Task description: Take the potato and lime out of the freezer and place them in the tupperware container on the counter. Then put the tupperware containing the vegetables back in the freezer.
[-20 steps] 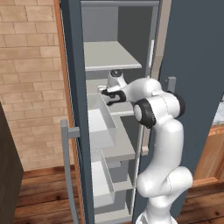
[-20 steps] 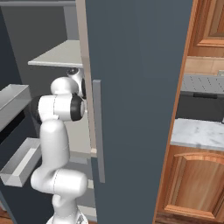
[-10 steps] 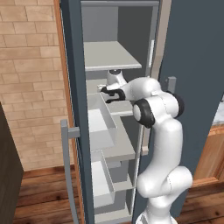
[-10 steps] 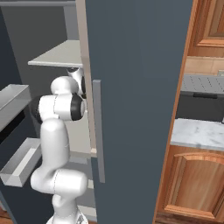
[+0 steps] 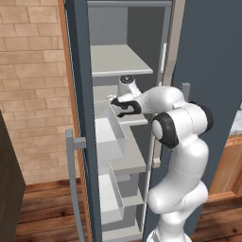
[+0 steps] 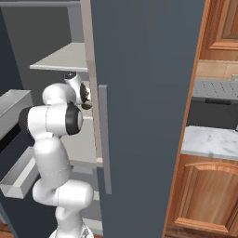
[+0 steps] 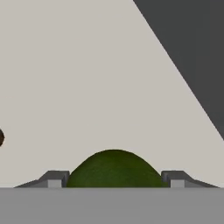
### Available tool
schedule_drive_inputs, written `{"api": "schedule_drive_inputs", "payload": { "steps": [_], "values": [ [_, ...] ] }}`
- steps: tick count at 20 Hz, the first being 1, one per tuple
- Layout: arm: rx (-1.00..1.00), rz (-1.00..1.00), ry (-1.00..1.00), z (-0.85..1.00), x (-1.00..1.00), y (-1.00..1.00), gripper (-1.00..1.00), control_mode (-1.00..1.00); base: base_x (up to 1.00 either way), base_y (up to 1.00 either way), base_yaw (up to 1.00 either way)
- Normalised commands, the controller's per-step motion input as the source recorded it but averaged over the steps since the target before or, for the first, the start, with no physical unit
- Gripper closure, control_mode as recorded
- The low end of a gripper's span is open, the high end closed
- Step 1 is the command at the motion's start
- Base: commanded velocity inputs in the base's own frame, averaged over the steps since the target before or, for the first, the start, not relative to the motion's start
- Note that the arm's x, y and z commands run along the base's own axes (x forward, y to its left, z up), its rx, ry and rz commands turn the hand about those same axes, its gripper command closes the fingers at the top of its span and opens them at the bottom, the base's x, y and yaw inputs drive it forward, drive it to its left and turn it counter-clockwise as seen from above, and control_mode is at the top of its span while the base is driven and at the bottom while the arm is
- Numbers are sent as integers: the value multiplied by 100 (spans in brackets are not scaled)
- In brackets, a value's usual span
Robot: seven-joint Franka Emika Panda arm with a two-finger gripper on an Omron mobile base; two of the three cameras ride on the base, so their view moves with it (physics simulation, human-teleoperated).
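Left base view: the arm [image 5: 182,142] reaches into the open freezer [image 5: 80,71], its end effector [image 5: 115,101] low over a grey shelf [image 5: 137,120], just under a higher shelf [image 5: 118,59]. A white door bin stands below the hand, a second bin [image 5: 111,198] lower down. A grey bar handle [image 5: 72,179] shows on the left edge.

Right base view: the freezer door [image 6: 144,111] stands between camera and shelves; the arm bends around its edge. A dark green speck, the lime [image 6: 86,106], shows at the hand. A marbled worktop [image 6: 211,142] lies to the right over wooden doors.

Hand view: the lime [image 7: 114,169] sits between the two fingertips [image 7: 54,178], which flank it closely on both sides; the end effector is pinching the lime on the pale shelf. A small brown edge, probably the potato [image 7: 1,137], shows at the left border, well apart.
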Motion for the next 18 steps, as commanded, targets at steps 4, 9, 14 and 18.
{"api": "schedule_drive_inputs", "payload": {
  "steps": [4,9,14,18],
  "values": [
    [0,0,-13,-1,-91,0,100,-100,0,0,0],
    [3,0,-12,7,-100,-5,100,-100,0,0,0],
    [12,-1,0,74,-99,-17,100,-100,0,0,0],
    [6,0,4,100,-76,-13,100,-100,0,0,0]
  ]
}}
